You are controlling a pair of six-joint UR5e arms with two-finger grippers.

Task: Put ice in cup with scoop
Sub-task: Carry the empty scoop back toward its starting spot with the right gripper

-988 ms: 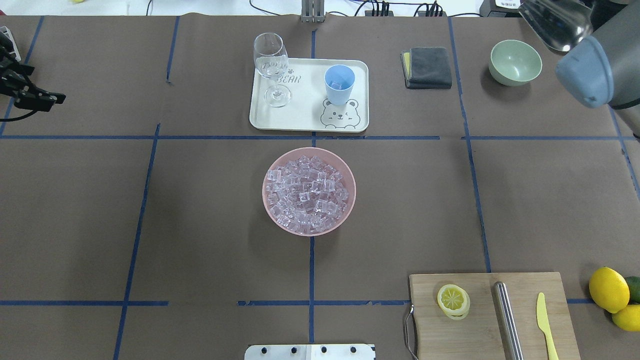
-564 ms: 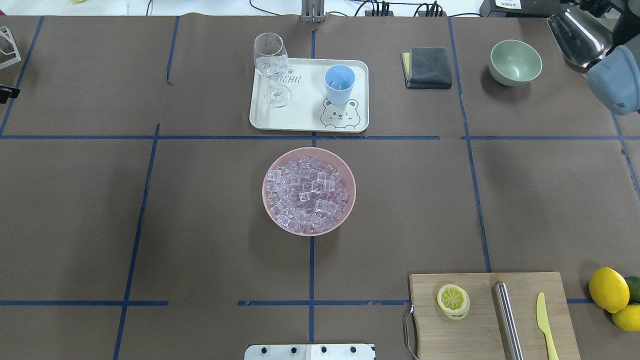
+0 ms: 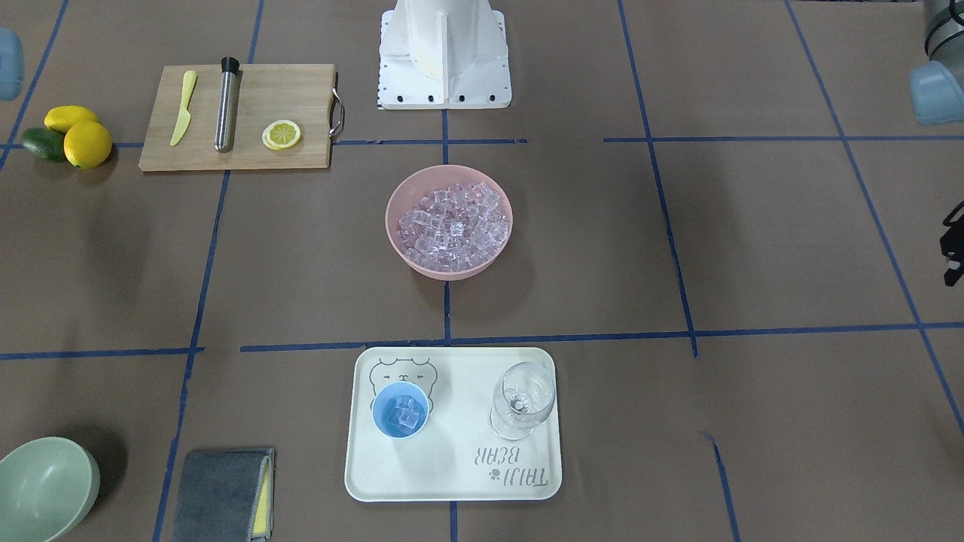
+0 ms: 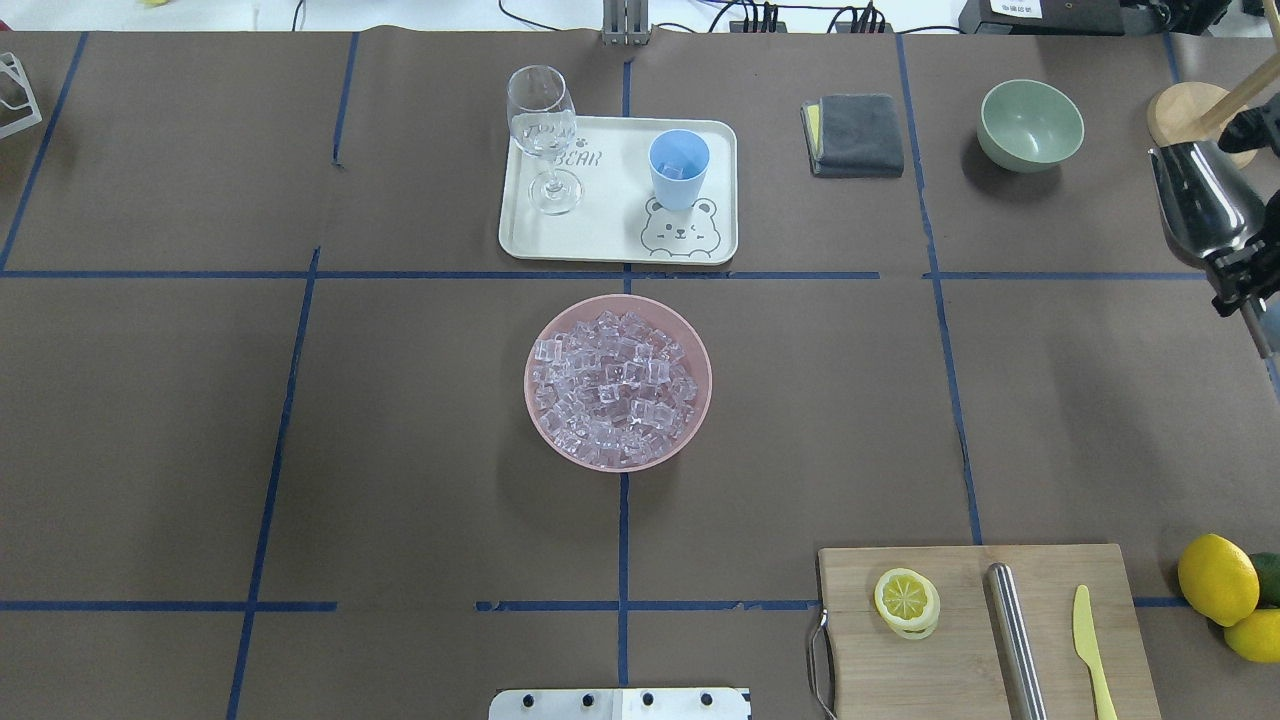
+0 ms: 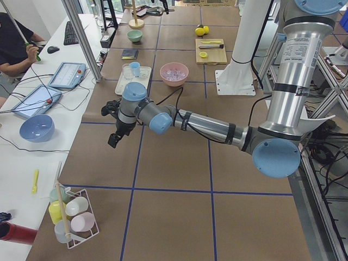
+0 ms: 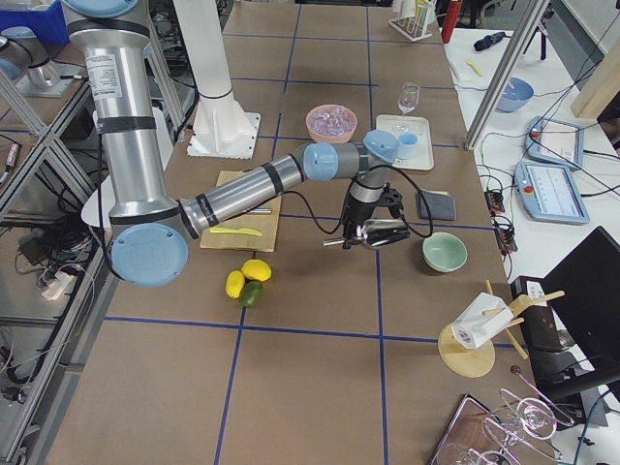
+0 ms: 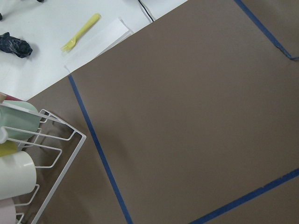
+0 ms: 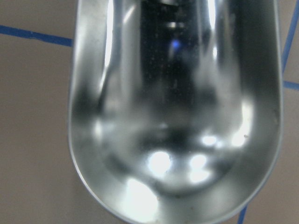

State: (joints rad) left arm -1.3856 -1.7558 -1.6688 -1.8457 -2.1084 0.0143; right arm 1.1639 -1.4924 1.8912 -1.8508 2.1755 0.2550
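The light-blue cup (image 4: 679, 168) stands on a white bear tray (image 4: 610, 235) at the far middle of the table. A few cubes of ice lie in the cup (image 3: 401, 409). More ice (image 4: 616, 385) fills a pink bowl (image 4: 529, 385) at the table's centre. At the right edge, my right gripper (image 4: 1240, 276) is shut on the shiny steel scoop (image 4: 1200, 205), well away from bowl and cup. The scoop's trough (image 8: 175, 116) is empty. My left gripper (image 5: 115, 139) hangs over bare table far to the left; it is wide open.
A wine glass (image 4: 541, 130) shares the tray. A grey cloth (image 4: 855, 135), a green bowl (image 4: 1031, 125) and a wooden stand (image 4: 1180, 110) sit at the far right. A cutting board (image 4: 960, 660) with lemon slice, steel cylinder and yellow knife lies near right, beside lemons (image 4: 1218, 580).
My right arm has swung out of the far right corner, bringing the scoop nearer along the right edge. My left gripper has slid out of the overhead view on the left.
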